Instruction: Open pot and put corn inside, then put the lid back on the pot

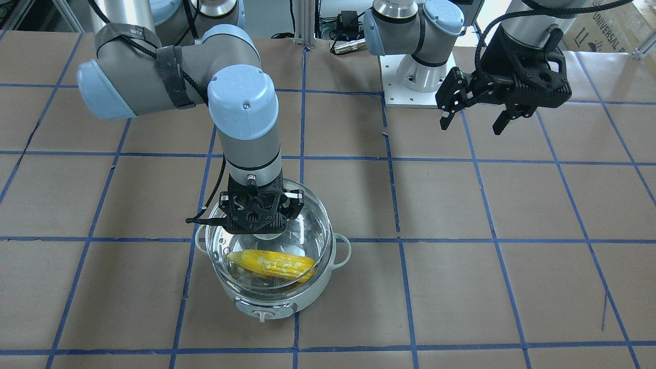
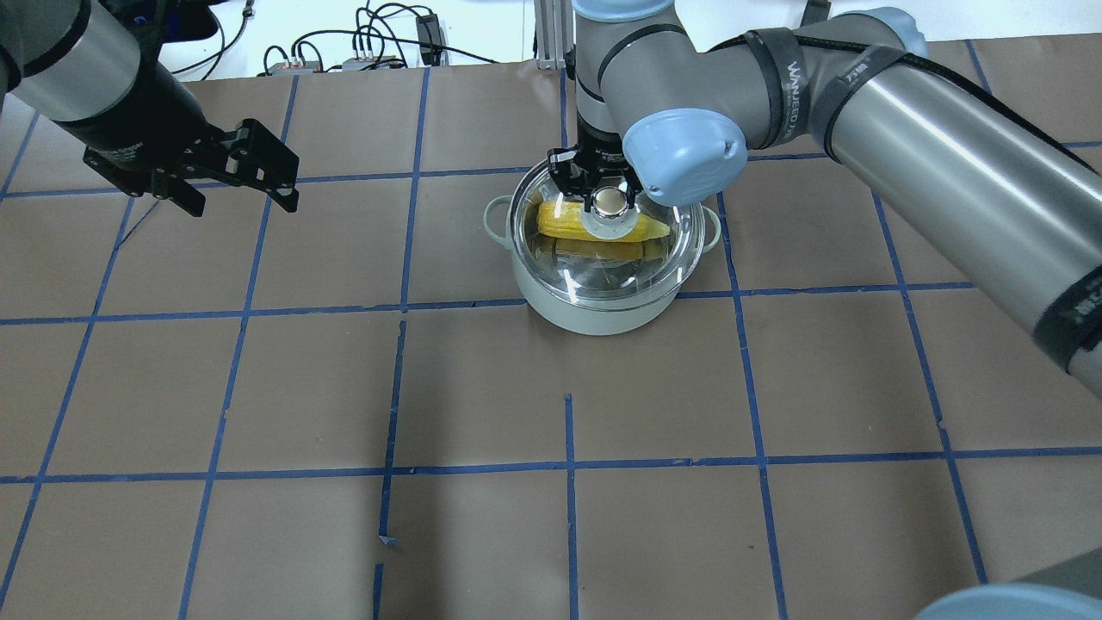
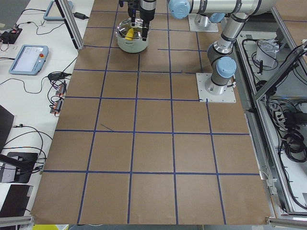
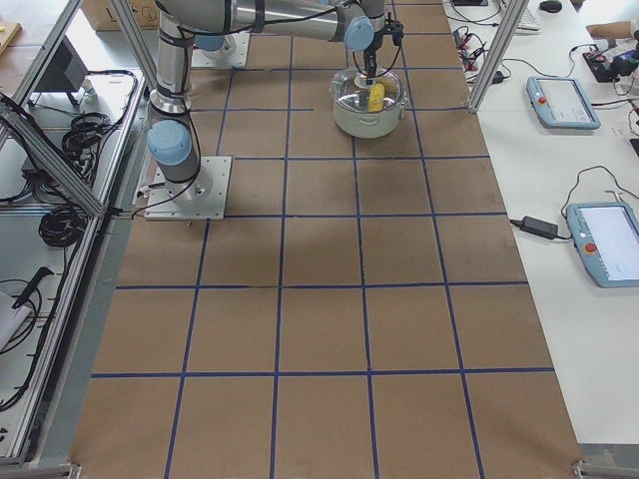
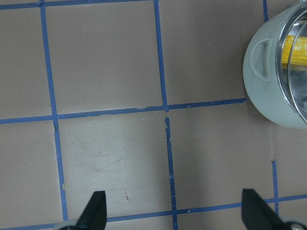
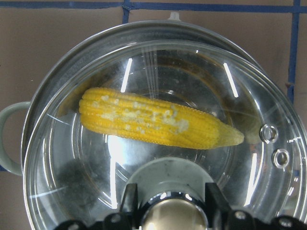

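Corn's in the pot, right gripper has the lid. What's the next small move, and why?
Probably lower the right gripper a little so the lid seats on the pot: the corn already lies inside, and the lid's rim looks offset from the pot's, seemingly not yet settled.

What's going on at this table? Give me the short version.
The right gripper is clamped on the knob of the lid, holding it at the top of the pot. The corn lies inside the pot, visible through the glass. The lid looks slightly off-centre from the pot's rim, and I cannot tell whether it is fully seated. The left gripper is open and empty, hanging above the table well to the side of the pot.
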You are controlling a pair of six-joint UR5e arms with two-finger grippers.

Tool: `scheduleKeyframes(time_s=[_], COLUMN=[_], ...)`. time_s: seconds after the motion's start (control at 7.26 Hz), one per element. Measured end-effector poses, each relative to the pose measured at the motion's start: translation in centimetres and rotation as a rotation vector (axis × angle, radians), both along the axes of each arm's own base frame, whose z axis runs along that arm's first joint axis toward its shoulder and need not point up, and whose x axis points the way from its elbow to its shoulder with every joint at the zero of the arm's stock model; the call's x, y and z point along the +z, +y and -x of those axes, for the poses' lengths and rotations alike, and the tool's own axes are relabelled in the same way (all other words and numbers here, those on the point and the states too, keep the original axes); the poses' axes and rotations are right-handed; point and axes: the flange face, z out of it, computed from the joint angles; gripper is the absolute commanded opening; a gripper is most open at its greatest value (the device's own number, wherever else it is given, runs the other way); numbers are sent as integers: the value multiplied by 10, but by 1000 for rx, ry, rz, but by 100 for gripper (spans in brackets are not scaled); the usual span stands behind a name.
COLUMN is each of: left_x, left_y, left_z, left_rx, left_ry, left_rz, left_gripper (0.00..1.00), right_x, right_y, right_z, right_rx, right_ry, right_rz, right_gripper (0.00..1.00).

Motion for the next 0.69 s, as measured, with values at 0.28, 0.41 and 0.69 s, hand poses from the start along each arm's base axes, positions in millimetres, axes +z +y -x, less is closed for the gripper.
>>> scheduleKeyframes(time_s=[0.28,0.41,0.69], left_x=[0,1,2], left_y=[0,1,1], left_z=[1,1,0], left_rx=[62,77,127], left_ry=[9,9,7], left_rz=[-5,-4,-3], left_gripper=[100,100,100], right_x=[-1,0,2], right_y=[-3,-4,-7], right_z=[-1,-2,-3], right_rx=[-1,-2,-7], right_ry=[1,1,0], right_rz=[-1,2,8], right_gripper=[22,22,22])
